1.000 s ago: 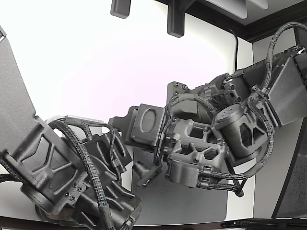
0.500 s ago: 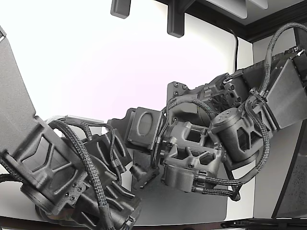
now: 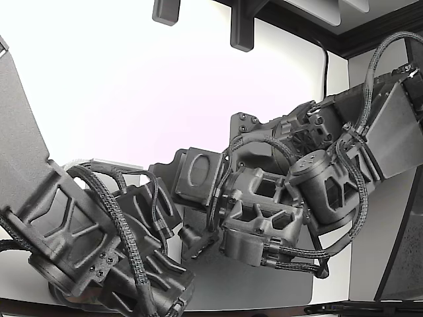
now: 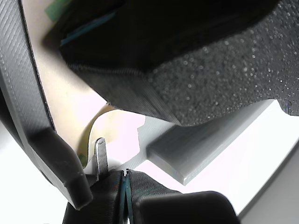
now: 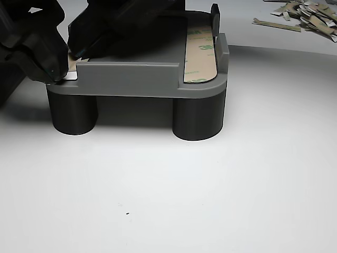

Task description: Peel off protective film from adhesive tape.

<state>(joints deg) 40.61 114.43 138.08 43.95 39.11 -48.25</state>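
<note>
A grey fixture (image 5: 131,79) stands on round black legs. A tan strip with a printed liner (image 5: 200,52) lies in its right slot in the other view. A second tan film end (image 5: 72,62) shows at the fixture's left corner. My black gripper (image 5: 60,71) is at that corner with its jaws pressed together on the film end. In the wrist view the ribbed fingertips (image 4: 125,186) meet beside a small metal tab (image 4: 100,154). The tan film (image 4: 114,126) curves up from them, next to the fixture's edge (image 4: 205,144).
A pile of peeled film scraps (image 5: 305,16) lies at the back right of the white table (image 5: 210,200). In the exterior view a second dark arm (image 3: 79,231) fills the lower left, close to my arm (image 3: 277,198). A dark foam-like block (image 4: 210,60) hangs over the fixture.
In the exterior view my arm's wrist has sunk and shifted a little to the left. The second arm has not moved.
</note>
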